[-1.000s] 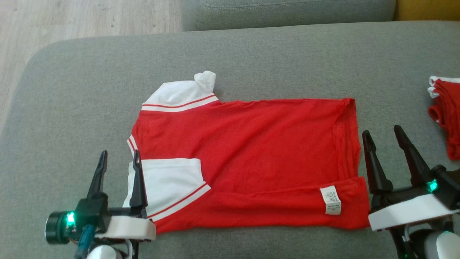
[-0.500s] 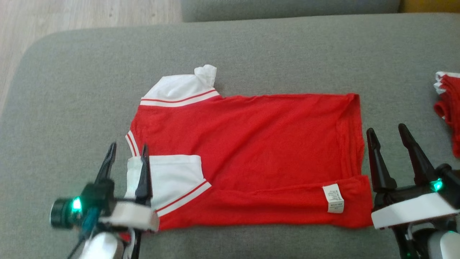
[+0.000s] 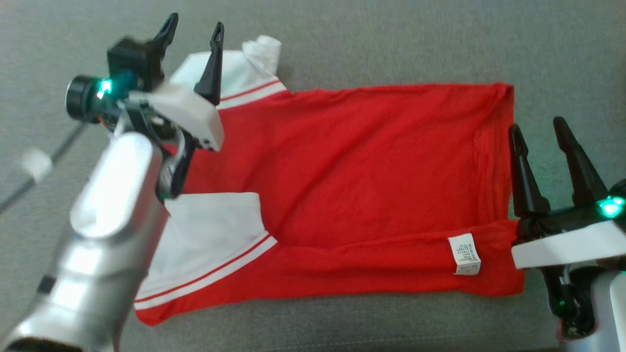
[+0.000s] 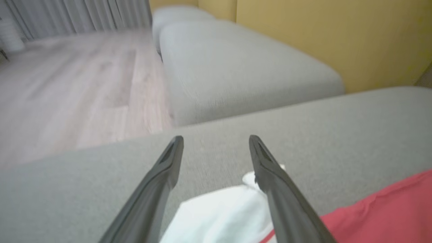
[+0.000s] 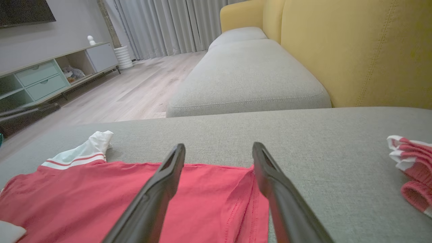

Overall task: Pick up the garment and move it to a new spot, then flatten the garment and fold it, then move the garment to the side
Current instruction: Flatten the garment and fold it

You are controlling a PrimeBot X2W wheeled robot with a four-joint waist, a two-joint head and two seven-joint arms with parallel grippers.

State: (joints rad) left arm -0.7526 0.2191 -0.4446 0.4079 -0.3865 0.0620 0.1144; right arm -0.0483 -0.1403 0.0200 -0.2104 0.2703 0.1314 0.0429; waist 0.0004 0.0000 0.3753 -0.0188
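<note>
A red shirt (image 3: 362,166) with white sleeves lies spread flat on the grey sofa cushion (image 3: 371,44), its near long edge folded over so a white care label (image 3: 464,254) shows. My left gripper (image 3: 193,29) hovers open over the far white sleeve (image 3: 247,66), nothing between its fingers. That sleeve (image 4: 222,212) lies below the fingertips in the left wrist view. My right gripper (image 3: 535,124) stands open just past the shirt's hem (image 5: 249,202), empty.
A second red and white garment (image 5: 413,158) lies bunched on the cushion to the right. Beyond the cushion are another grey seat (image 5: 249,77), a yellow backrest (image 5: 364,50) and wooden floor (image 5: 128,94). A grey cable (image 3: 44,156) hangs by the left arm.
My left arm has reached forward from the near white sleeve to the far one. The head camera has tilted down and closer, shifting the whole picture. The right gripper has moved a little, too.
</note>
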